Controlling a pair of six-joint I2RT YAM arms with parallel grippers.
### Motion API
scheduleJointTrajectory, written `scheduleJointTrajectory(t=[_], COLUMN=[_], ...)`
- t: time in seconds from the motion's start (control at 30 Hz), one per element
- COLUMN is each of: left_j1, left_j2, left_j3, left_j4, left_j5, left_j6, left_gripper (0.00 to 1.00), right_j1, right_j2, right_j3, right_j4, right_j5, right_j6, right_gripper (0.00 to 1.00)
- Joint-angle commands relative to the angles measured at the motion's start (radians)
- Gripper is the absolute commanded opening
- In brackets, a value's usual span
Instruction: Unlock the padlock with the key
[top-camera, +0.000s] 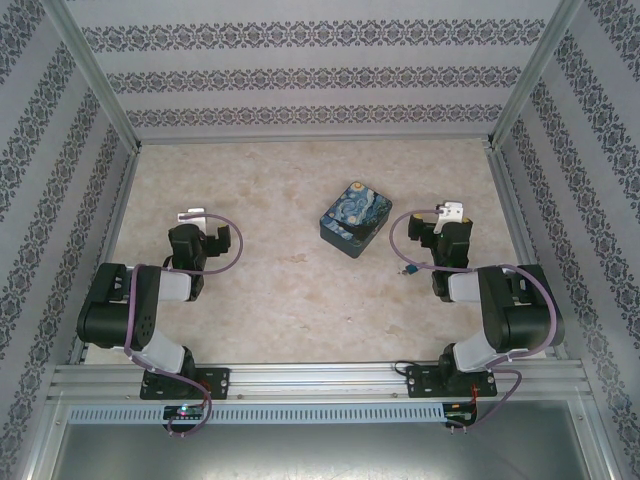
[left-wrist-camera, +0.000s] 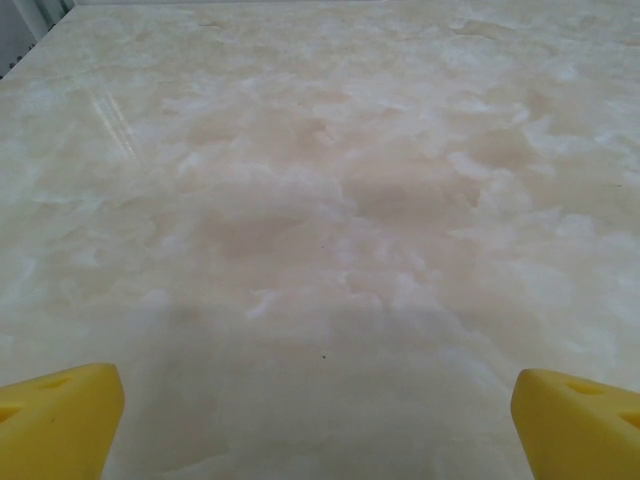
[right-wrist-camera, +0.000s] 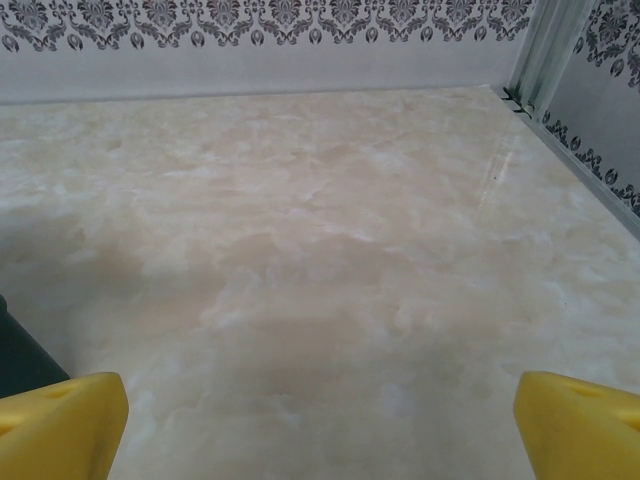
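Both arms idle, nothing held. The left gripper (left-wrist-camera: 320, 432) has its yellow fingers (left-wrist-camera: 58, 420) spread wide over the bare table (left-wrist-camera: 330, 200). The right gripper (right-wrist-camera: 320, 432) is equally wide, with nothing between the pads. The padlock (top-camera: 407, 270) is a small teal speck on the table, just beside the right arm and nearer than the painted tin box (top-camera: 352, 218), apart from it. The key is too small to place with confidence. Step in hand, by my judgement: find and lift the key. Come in low, fingers narrowed, and pinch its head so the blade projects; the other arm steadies the padlock. The overhead view gives the padlock-and-tin layout; the wrist views give the finger gap.
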Motion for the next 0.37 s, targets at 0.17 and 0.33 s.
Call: scheduleJointTrajectory(t=[0.17, 0.33], left_j1=[0.003, 0.004], left_j2=[0.006, 0.007], left_j3=[0.012, 0.013], left_j4=[0.045, 0.044], left_j5=[0.013, 0.013], left_j6=[0.013, 0.013], left_gripper=[1.0, 1.0], right_j1=[-0.018, -0.008], right_j2=[-0.004, -0.01], right_j3=[0.026, 0.018], right_j4=[-0.02, -0.013], right_j5=[-0.112, -0.106], right_j6=[-0.009, -0.022], right_gripper=[0.98, 0.98])
